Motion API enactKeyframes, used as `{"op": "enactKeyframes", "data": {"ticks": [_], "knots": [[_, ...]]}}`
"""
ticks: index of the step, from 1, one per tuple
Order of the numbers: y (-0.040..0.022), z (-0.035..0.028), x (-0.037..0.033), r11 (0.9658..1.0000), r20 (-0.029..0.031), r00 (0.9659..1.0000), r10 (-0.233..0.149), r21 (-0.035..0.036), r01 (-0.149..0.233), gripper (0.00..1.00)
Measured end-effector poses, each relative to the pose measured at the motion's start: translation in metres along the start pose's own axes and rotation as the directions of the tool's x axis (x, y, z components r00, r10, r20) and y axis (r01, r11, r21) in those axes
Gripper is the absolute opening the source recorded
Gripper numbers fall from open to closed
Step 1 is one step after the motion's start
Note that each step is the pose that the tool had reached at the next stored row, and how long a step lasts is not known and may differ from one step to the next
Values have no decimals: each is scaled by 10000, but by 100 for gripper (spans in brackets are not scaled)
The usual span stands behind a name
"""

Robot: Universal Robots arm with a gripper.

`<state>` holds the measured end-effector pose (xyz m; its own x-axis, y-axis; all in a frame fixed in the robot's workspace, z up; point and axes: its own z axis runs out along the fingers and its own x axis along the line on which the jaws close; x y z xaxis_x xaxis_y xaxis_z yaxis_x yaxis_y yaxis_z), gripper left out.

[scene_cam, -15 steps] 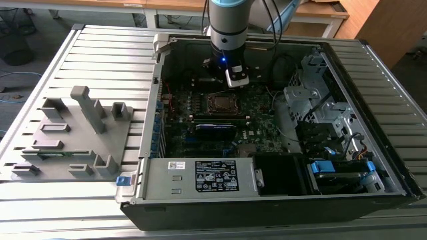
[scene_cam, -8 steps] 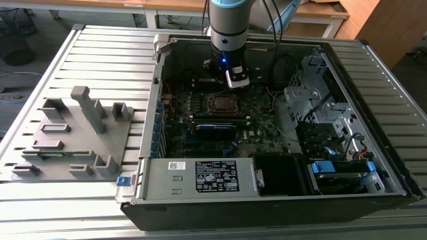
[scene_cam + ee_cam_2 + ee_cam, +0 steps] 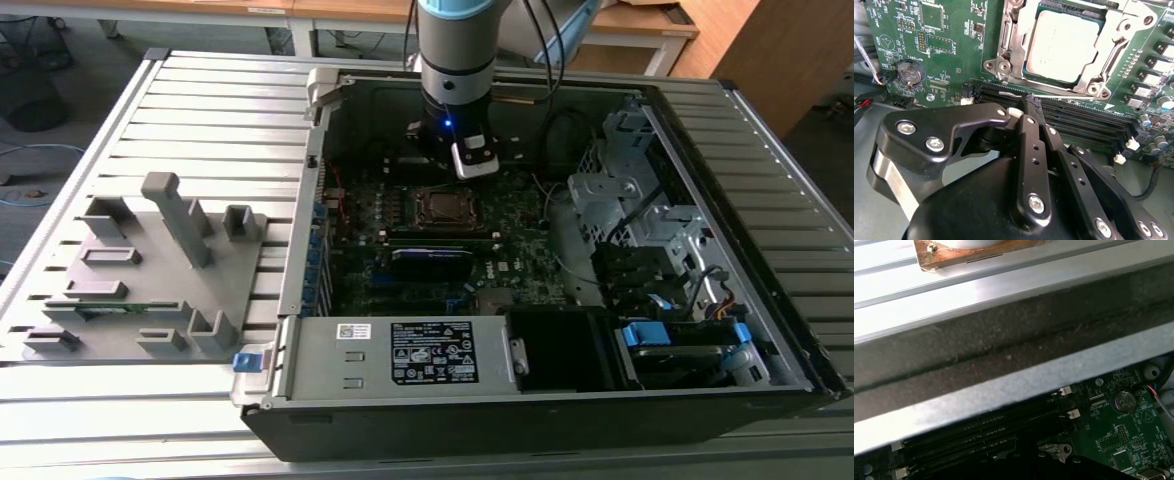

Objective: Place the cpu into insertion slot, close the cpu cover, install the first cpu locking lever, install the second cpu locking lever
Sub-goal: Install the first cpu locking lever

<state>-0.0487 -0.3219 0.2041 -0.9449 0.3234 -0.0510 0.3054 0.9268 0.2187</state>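
The cpu (image 3: 1064, 45) lies in the insertion slot (image 3: 996, 66), its grey metal top showing through the window of the cpu cover (image 3: 1016, 35), which looks to be folded down over it. A thin locking lever (image 3: 1114, 56) runs along one side of the cover; I cannot tell whether it is hooked. The socket sits on the green motherboard (image 3: 944, 30) inside the open computer case (image 3: 534, 430), which stands on the slatted worktop (image 3: 214, 110) toward the exterior view's right edge. A grey fixture tray (image 3: 134, 270) lies near the exterior view's left edge.

The end effector (image 3: 1032, 103) hangs low inside the case with its fingers drawn narrow, nothing visible between them. Its tip is just beside the socket and right over the black memory slots (image 3: 1079, 117).

As I judge it, the danger is how tight this spot is. A small sideways slip could scrape the memory slot clips or board components, or nudge the cover askew on the chip. A sprung lever could also snap off narrow fingertips. The cables trailing from the arm may catch the case wall (image 3: 1004, 355).

A black label (image 3: 434, 352) and a smaller sticker (image 3: 354, 332) sit on the power supply, and white markings cover the board. I cannot make out any of this print.
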Motion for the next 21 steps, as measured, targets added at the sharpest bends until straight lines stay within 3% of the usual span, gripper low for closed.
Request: {"op": "enactKeyframes", "data": {"ticks": [7,12,21], "knots": [[-1,6,1,10000,11,10000,24,-2,-24,11],[-4,21,2,9994,95,9994,333,64,-334,11],[0,32,30,9970,196,9968,773,83,-775,11]]}}
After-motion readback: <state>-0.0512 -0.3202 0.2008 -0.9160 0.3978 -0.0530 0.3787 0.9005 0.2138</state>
